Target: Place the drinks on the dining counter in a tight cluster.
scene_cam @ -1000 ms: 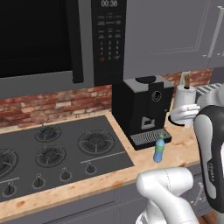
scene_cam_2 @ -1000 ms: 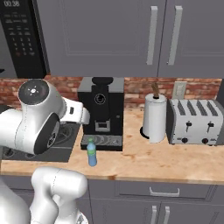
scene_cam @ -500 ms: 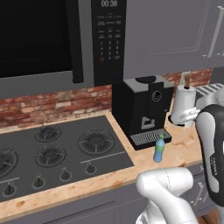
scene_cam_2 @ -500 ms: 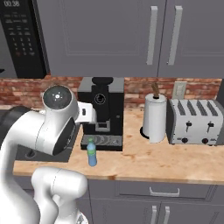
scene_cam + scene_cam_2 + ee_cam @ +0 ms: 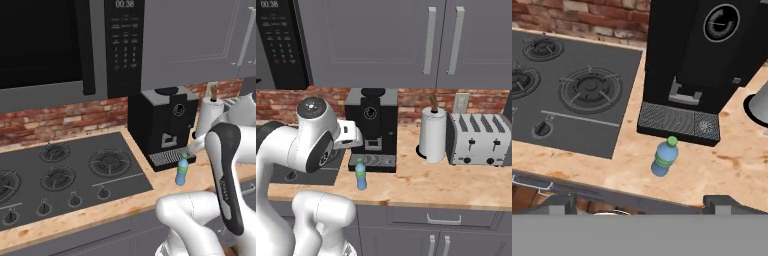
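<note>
The slim blue bottle [image 5: 664, 157] stood upright on the wood counter [image 5: 456, 182], just in front of the coffee machine's drip tray, near the counter's front edge. The gripper [image 5: 641, 205] hung above and in front of it, well apart, its two dark finger tips [image 5: 559, 204] spread as wide as they go and holding nothing. The bottle lay roughly between them but farther off, down on the counter.

From the hand, the tips were cut off at the bottom edge. From the right base camera the arm's big white elbow hid much of the stove [image 5: 60, 175].

The black coffee machine [image 5: 372, 127] rose directly behind the bottle. To the right stood a paper towel roll [image 5: 433, 134] and a toaster [image 5: 478, 139]; the microwave [image 5: 60, 45] hung above the stove.
</note>
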You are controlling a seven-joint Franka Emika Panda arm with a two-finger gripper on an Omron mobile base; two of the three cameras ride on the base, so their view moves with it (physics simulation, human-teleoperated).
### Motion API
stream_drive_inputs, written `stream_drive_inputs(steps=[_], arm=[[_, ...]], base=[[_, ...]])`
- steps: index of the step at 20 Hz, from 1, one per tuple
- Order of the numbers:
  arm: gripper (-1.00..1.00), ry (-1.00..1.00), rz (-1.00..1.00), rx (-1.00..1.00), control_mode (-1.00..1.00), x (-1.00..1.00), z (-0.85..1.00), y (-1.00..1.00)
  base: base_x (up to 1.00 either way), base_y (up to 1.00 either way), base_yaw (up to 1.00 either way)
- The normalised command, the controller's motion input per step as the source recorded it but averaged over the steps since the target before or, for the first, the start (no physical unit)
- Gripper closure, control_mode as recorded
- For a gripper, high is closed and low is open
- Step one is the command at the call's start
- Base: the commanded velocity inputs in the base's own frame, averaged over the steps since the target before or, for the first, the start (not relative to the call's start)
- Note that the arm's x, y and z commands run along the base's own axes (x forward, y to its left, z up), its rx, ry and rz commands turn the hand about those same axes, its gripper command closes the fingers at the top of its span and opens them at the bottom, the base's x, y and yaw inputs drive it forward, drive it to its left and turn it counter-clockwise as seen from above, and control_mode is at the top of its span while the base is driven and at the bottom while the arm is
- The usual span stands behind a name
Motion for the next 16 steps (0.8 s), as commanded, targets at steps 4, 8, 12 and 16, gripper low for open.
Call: stream_drive_inputs(steps=[4, 8, 12, 16], arm=[[-1.0, 0.12, 0.0, -0.09, -1.0, 0.03, -0.33, 0.03], [-1.0, 0.13, 0.0, -0.09, -1.0, 0.27, -0.48, 0.0], [-1.0, 0.11, 0.0, -0.03, -1.0, 0.39, -0.26, 0.0], [-1.0, 0.13, 0.0, -0.01, -1.0, 0.42, -0.04, 0.0]], base=[[0.0, 0.0, 0.0], [0.0, 0.0, 0.0], [0.0, 0.0, 0.0], [0.0, 0.0, 0.0]])
